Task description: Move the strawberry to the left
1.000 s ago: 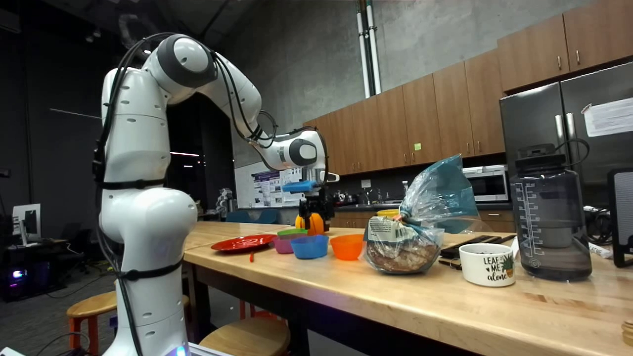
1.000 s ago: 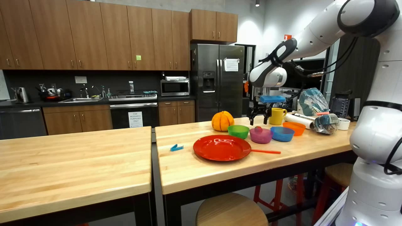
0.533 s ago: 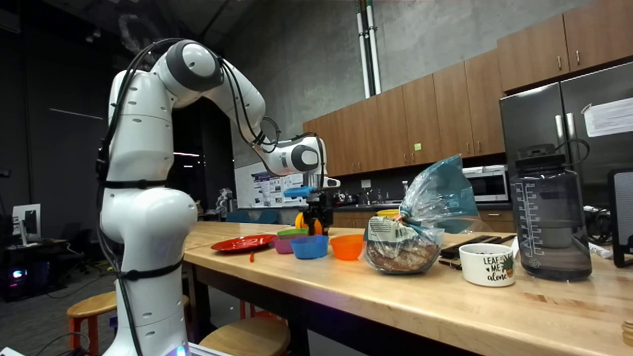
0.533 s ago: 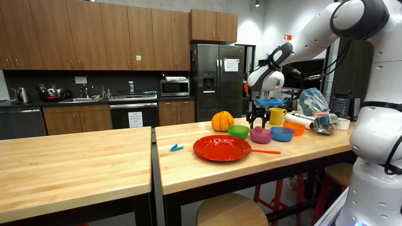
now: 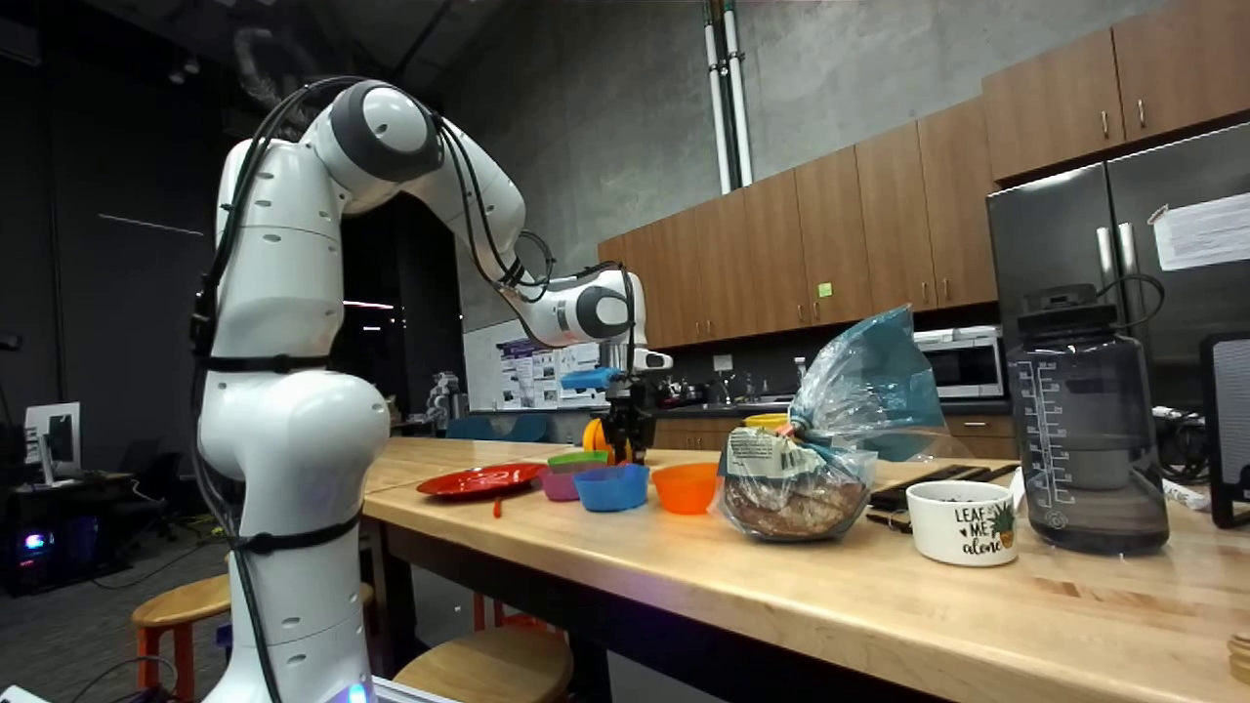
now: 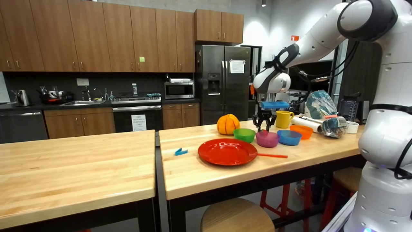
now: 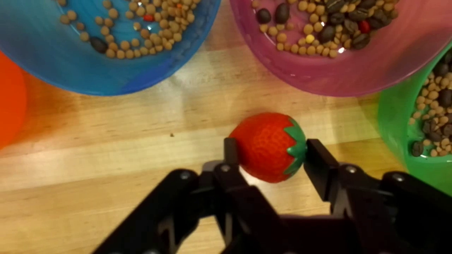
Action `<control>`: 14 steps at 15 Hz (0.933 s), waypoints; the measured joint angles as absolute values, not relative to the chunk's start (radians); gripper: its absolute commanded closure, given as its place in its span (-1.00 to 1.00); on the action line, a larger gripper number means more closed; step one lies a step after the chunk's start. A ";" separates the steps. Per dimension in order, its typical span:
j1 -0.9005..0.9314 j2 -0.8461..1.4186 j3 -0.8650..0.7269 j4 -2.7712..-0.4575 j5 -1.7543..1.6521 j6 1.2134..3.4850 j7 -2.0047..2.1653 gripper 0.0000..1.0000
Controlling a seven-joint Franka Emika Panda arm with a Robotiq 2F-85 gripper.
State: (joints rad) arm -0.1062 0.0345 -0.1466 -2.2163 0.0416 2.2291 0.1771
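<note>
- The strawberry (image 7: pixel 263 146) is pinched in the hand (image 7: pixel 270 151), with the 2 fingers (image 7: pixel 322 165) touching it from opposite sides.
- In the wrist view, the finger on the left meets the red body and the finger on the right meets the green leafy cap.
- In that view, the strawberry is near the pink bowl (image 7: pixel 310 76), with the blue bowl (image 7: pixel 99 77) to the left and the green bowl (image 7: pixel 395 123) to the right; bare wood shows between it and all 3.
- I cannot tell whether it touches the bench (image 6: pixel 186 180).
- In an exterior view, the hand points down on the far side of the pink bowl, and the strawberry is mostly hidden there.
- 4 bowls stand in a row, left to right: green, pink, blue, then the orange bowl (image 6: pixel 302 131).
- Tan grains (image 7: pixel 173 33) and dark beans (image 7: pixel 326 34) lie in the blue, pink and green bowls.
- On the near side are the red plate (image 6: pixel 227 152), an orange stick (image 6: pixel 273 155) at its right and a blue clip (image 6: pixel 181 151) to its left.
- On the far side are an orange pumpkin (image 6: pixel 228 124) and a yellow mug (image 6: pixel 282 120).
- In an exterior view, a bagged loaf (image 5: pixel 796 493), a white bowl (image 5: pixel 942 537) and a water bottle (image 5: pixel 1089 449) stand to the right.
</note>
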 measured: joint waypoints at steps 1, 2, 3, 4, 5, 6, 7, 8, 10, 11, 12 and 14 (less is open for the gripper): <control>-0.106 0.035 -0.146 -2.215 0.042 2.229 0.182 0.50; -0.106 0.034 -0.146 -2.212 0.042 2.229 0.186 0.50; -0.106 0.034 -0.146 -2.207 0.041 2.229 0.189 0.50; -0.106 0.033 -0.146 -2.201 0.040 2.229 0.190 0.50; -0.106 0.031 -0.146 -2.193 0.038 2.229 0.192 0.50; -0.106 0.028 -0.144 -2.185 0.038 2.228 0.193 0.50; -0.105 0.022 -0.142 -2.178 0.038 2.226 0.193 0.50; -0.104 0.016 -0.137 -2.171 0.037 2.223 0.193 0.50; -0.099 -0.005 -0.126 -2.158 0.037 2.203 0.188 0.50; -0.095 -0.018 -0.118 -2.151 0.037 2.184 0.184 0.50; -0.090 -0.033 -0.110 -2.145 0.040 2.163 0.173 0.50; -0.076 -0.065 -0.090 -2.132 0.040 2.120 0.155 0.50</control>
State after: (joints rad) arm -0.0764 -0.0652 -0.0900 -2.1324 0.0398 2.1199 0.1549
